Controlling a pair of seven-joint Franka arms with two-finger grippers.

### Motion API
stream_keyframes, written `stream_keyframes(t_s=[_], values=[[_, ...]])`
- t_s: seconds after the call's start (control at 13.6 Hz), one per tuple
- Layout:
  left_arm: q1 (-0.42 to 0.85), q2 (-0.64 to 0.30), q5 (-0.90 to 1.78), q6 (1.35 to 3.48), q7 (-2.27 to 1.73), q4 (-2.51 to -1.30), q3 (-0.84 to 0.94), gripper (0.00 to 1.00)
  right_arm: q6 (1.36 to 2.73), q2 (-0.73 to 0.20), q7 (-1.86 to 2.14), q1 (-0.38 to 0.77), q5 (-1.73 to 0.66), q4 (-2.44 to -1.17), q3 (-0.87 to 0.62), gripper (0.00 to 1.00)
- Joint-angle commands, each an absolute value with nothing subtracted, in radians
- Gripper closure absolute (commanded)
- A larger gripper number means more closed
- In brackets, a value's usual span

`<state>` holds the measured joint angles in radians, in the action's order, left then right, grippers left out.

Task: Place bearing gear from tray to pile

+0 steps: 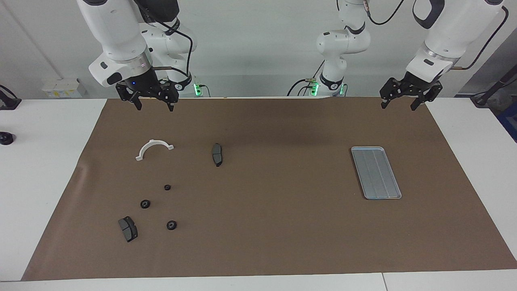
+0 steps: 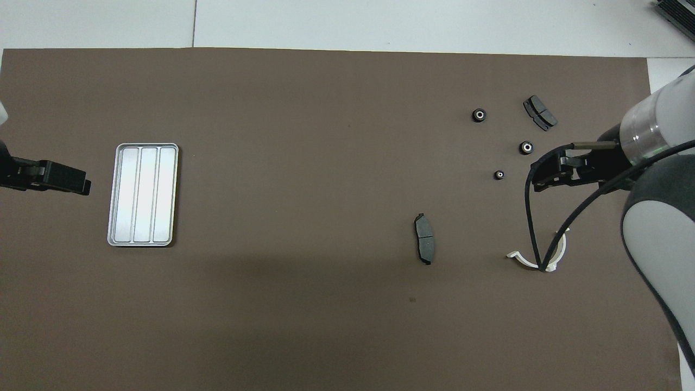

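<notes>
The silver-grey ribbed tray [image 1: 375, 173] lies on the brown mat toward the left arm's end, and nothing lies in it; it also shows in the overhead view [image 2: 143, 194]. Three small black bearing gears [image 1: 167, 187] [image 1: 145, 204] [image 1: 171, 225] lie loosely grouped toward the right arm's end, also seen from overhead [image 2: 499, 175] [image 2: 525, 147] [image 2: 478, 115]. My right gripper [image 1: 154, 108] [image 2: 537, 178] hangs open and empty high over the mat toward the right arm's end. My left gripper [image 1: 399, 106] [image 2: 81, 185] hangs open and empty high over the mat at the left arm's end.
A white half-ring [image 1: 154, 148] lies nearer to the robots than the gears. One dark brake pad [image 1: 217, 154] lies toward the mat's middle. A second brake pad [image 1: 127, 228] lies beside the farthest gear. The brown mat [image 1: 282, 226] covers the white table.
</notes>
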<state>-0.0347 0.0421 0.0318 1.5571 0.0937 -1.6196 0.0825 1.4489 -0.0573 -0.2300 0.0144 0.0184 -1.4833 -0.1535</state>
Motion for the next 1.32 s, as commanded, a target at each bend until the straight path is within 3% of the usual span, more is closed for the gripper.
stream_keyframes(t_s=[0.0, 0.66, 1.03, 1.25], values=[[-0.046, 0.051, 0.021, 1.548, 0.095, -1.626, 0.089, 0.00, 1.460, -0.026, -0.232, -0.008, 0.000, -1.523, -0.155, 0.00], [-0.046, 0.051, 0.021, 1.548, 0.095, -1.626, 0.089, 0.00, 1.463, -0.021, -0.226, -0.032, 0.000, -1.525, -0.152, 0.00], [-0.046, 0.051, 0.021, 1.548, 0.095, -1.626, 0.089, 0.00, 1.493, -0.029, -0.092, -0.129, -0.023, -1.517, -0.152, 0.00], [-0.046, 0.051, 0.021, 1.548, 0.095, -1.626, 0.089, 0.00, 1.525, -0.032, -0.046, -0.121, -0.025, -1.516, -0.106, 0.00]])
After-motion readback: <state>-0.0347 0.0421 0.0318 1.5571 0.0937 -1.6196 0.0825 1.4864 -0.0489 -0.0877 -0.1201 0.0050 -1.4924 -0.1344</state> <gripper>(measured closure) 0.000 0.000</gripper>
